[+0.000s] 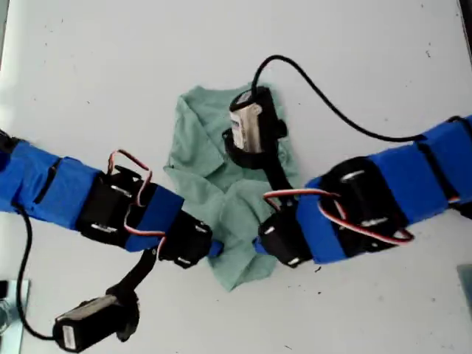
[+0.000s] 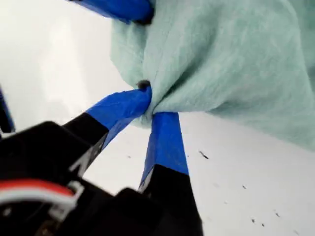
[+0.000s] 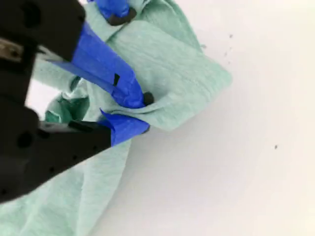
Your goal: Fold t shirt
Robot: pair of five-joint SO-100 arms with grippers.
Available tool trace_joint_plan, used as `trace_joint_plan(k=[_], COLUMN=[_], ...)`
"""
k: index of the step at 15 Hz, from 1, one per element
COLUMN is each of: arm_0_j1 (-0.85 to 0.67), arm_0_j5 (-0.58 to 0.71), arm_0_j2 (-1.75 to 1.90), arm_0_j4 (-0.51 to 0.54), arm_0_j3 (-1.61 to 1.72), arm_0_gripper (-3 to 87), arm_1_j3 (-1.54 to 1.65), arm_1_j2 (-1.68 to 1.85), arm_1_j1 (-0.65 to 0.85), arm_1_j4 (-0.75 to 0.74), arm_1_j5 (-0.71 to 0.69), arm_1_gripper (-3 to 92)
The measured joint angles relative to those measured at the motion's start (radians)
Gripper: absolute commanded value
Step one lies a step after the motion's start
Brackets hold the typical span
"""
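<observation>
The pale green t shirt (image 1: 203, 147) lies crumpled on the white table (image 1: 88, 59), with its lower part bunched between the two arms. My first gripper (image 1: 216, 248), on the arm coming in from the exterior view's left, is shut on a pinch of the shirt's edge (image 2: 231, 59); its blue fingertips (image 2: 123, 105) meet on the fabric. My second gripper (image 1: 258, 245), on the arm from the exterior view's right, is shut on a fold of the shirt (image 3: 172, 64) a short way from the first. Each wrist view shows the other gripper's blue tip close by.
A black cable (image 1: 324, 103) loops over the table from the second arm's wrist camera (image 1: 251, 125), which hangs over the shirt. The first arm's wrist camera (image 1: 92, 324) sits near the exterior view's lower left. A clear object (image 1: 11, 310) shows at that edge.
</observation>
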Motion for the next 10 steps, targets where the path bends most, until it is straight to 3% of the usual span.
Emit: trace_joint_plan(k=[4,7,8,9,10], arm_0_j1=[0.055,0.006,-0.071,-0.17,-0.264], arm_0_j5=[-0.003,0.012,0.044,0.081,0.1], arm_0_j2=[0.041,0.212,0.275,0.318,0.35], arm_0_j4=[-0.02,0.057,0.063,0.061,0.06], arm_0_j3=[-0.055,-0.012,0.057,0.129,0.207], arm_0_gripper=[-0.1,-0.1,0.4,9.5,21.9], arm_1_j3=[0.017,0.052,0.103,0.183,0.259], arm_1_j2=[0.034,0.061,0.098,0.127,0.133], arm_1_j1=[-0.048,0.06,0.153,0.264,0.373], arm_1_j4=[-0.015,-0.021,-0.018,-0.037,-0.063], arm_1_j5=[-0.029,-0.126,-0.172,-0.206,-0.232], arm_1_gripper=[-0.2,-0.2,4.9,24.1,34.2])
